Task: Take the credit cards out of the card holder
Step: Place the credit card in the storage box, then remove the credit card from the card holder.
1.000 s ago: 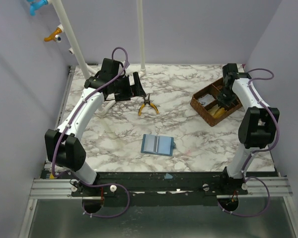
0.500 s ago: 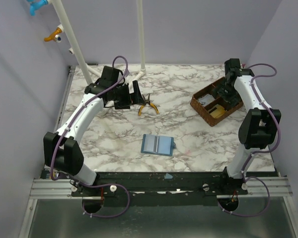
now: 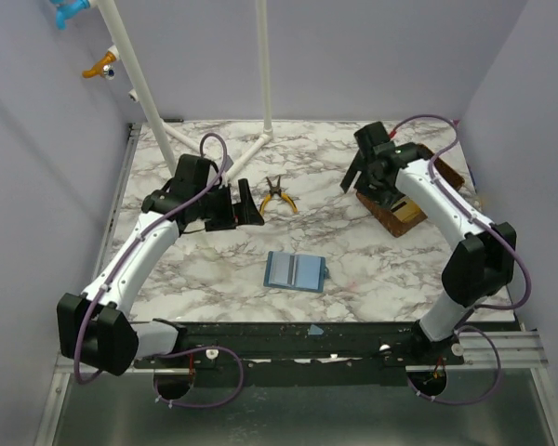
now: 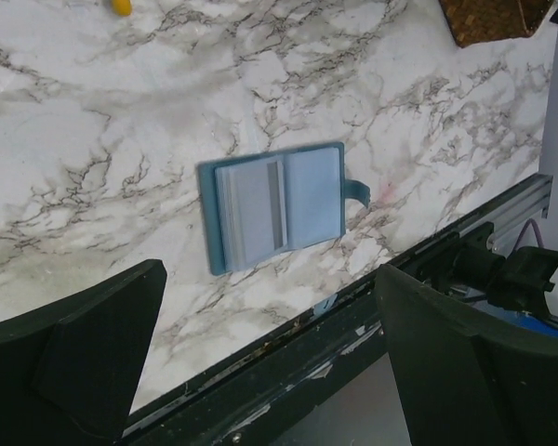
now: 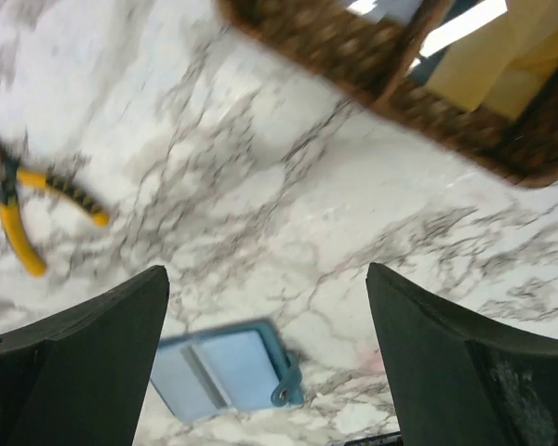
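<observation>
Card holder (image 3: pixel 296 271) open flat, long axis left-right

the card holder (image 3: pixel 296 271) lies opened flat on the marble table (image 3: pixel 214 269), near the middle of its near edge and apart from everything else. it is a small blue rectangle, darker at the border and paler blue inside. a dark line runs between the two inner panels. a short blue strap (image 4: pixel 358 192) sticks out from one short side. whether cards sit in its pockets cannot be told.
</observation>
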Tool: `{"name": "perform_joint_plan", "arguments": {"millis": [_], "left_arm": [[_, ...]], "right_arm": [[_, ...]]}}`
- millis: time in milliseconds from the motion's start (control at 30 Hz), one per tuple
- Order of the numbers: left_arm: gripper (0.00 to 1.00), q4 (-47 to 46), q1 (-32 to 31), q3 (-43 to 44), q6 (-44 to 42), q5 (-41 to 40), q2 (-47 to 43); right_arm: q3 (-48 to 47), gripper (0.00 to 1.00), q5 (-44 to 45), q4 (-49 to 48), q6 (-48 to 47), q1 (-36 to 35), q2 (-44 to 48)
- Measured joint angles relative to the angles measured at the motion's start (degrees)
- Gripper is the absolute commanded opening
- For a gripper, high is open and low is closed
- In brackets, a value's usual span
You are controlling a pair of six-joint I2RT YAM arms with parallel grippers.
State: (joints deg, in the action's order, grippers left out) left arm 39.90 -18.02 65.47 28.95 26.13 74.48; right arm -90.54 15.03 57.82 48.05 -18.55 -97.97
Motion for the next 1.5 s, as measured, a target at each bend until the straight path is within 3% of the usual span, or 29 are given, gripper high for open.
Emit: {"name": "perform_joint_plan", "arguments": {"millis": [400,633,733,1500], "left_arm": [[0.99,-5.0,-0.1,-16.9,4.5,0.1,-12.1],[0.99,-7.7,-0.5,-23.5,5.4,0.1,-16.9],[0.99,-8.5,-0.8,-24.5,5.4,0.1,-19.2],[0.99,-10.9,-1.1,-27.9,5.4,0.1,-22.5]], "right_arm": [[23.8,0.85,3.1,-12.9,8.4,-27.8,12.3],[26.7,0.79,4.7,-21.8,11.9,-41.2,7.2],[27.4,0.73,4.7,-25.0,12.4,-42.5,3.9],[22.4,0.7,5.9,-27.8,10.8,-43.8,-5.4]]}}
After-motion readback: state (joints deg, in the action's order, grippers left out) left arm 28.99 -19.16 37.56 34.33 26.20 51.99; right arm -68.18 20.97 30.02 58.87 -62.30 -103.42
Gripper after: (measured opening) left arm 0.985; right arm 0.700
